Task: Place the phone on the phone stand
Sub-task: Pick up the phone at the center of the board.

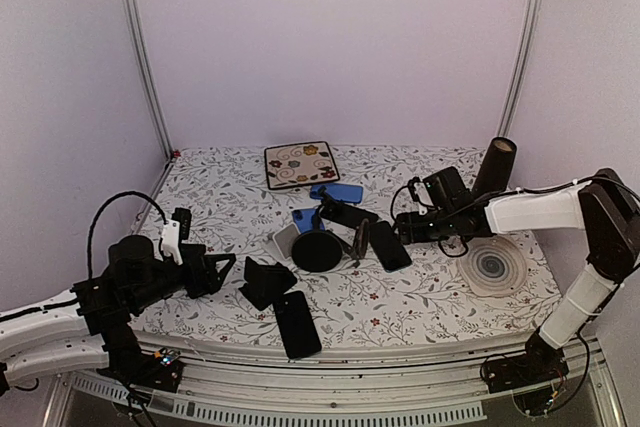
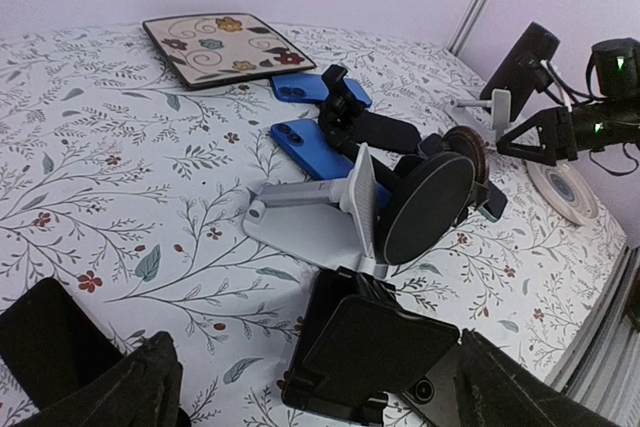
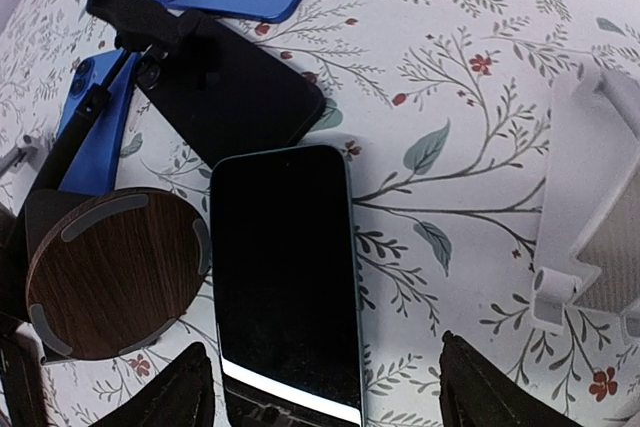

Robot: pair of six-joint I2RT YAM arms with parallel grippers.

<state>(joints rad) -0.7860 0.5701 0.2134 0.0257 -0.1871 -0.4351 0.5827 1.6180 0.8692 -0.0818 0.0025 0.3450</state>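
Note:
A black phone (image 3: 285, 277) (image 1: 390, 244) lies flat on the floral table, dark screen up. My right gripper (image 3: 322, 347) (image 1: 405, 227) stands open over its near end, one finger on each side; the phone sits closer to the left finger and clear of the right one. A round wood-faced phone stand (image 3: 110, 272) (image 1: 318, 250) stands just left of this phone. My left gripper (image 2: 310, 347) (image 1: 222, 269) is open short of a black folding stand (image 2: 375, 342) (image 1: 265, 282) without touching it. Another black phone (image 1: 297, 324) lies in front of that stand.
A white stand (image 2: 320, 217) and two blue phones (image 2: 310, 142) (image 2: 315, 87) crowd the middle, with a black clamp holder (image 3: 150, 22) on a dark phone (image 3: 235, 92). Another white stand (image 3: 590, 197) is at the right. A patterned tile (image 1: 301, 164) lies at the back, a round disc (image 1: 497, 265) at the right.

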